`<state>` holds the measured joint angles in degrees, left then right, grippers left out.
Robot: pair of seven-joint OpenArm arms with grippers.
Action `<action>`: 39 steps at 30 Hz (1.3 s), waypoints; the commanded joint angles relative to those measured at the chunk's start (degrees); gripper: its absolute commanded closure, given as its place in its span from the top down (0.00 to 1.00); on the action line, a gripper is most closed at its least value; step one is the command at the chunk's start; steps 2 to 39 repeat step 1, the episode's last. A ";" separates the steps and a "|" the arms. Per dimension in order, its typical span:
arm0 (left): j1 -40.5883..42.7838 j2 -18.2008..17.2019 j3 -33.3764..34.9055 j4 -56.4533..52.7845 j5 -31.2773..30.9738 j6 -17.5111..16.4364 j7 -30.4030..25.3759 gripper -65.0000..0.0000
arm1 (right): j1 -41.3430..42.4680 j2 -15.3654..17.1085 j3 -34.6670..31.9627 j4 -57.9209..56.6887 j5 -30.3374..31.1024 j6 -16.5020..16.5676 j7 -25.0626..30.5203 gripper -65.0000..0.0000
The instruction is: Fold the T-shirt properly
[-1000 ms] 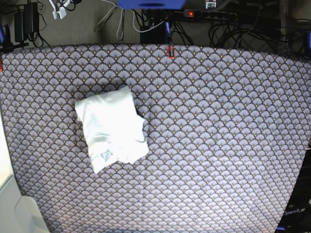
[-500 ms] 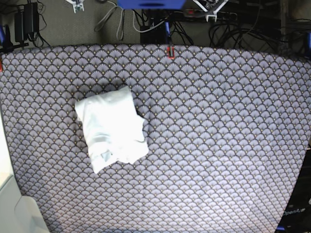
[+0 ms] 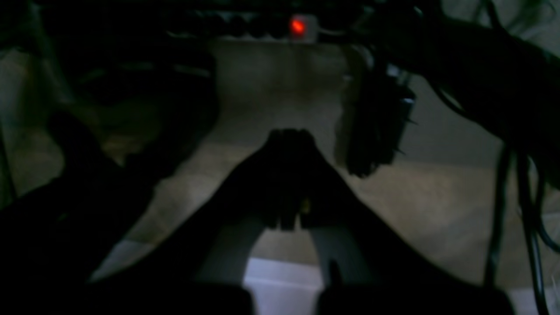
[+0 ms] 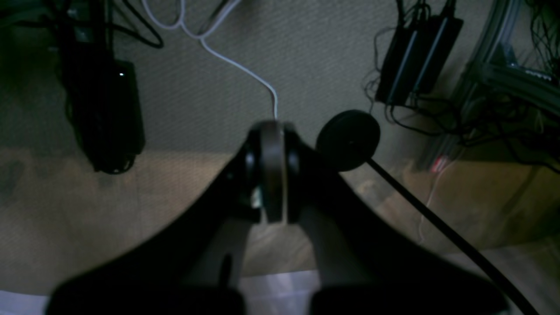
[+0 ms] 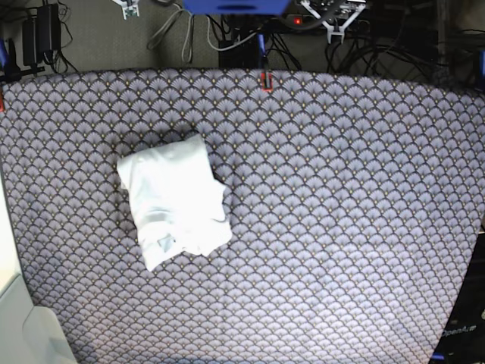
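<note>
- The T-shirt (image 5: 173, 201) lies folded into a compact white bundle on the surface (image 5: 341, 227), at about 9 o'clock from the middle of the base view, well apart from both arms
- Its upper part is smooth and roughly square; the lower edge, toward 6 o'clock, is rumpled, with a small grey fold showing near the bottom left corner
- The purple scallop-patterned tablecloth (image 5: 326, 167) covers the whole surface and lies flat around the bundle
- Compared with a second ago the T-shirt has not shifted or changed shape
- What has changed sits along the top edge of the base view: the left end effector (image 5: 333, 17) now shows at about 1 o'clock as a small white tip beyond the far edge of the surface, a little lower and further into view than one second ago
- The right end effector (image 5: 127, 9) shows at about 11 o'clock at the top edge; a second ago a white part sat further left and lower there
- In the left wrist view the left end effector (image 3: 288, 144) has its fingers pressed together, holding nothing, over dim floor with a red light (image 3: 297, 26) at 12 o'clock
- In the right wrist view the right end effector (image 4: 272, 131) is likewise fully closed and empty, with a white cable (image 4: 236, 65) on the floor beyond it
</note>
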<state>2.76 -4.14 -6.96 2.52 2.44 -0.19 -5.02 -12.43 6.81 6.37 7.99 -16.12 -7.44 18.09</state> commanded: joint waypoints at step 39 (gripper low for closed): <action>0.00 -0.03 -0.03 0.16 -0.11 0.05 -0.39 0.00 | -0.54 0.36 0.18 0.06 0.16 -0.78 0.59 0.00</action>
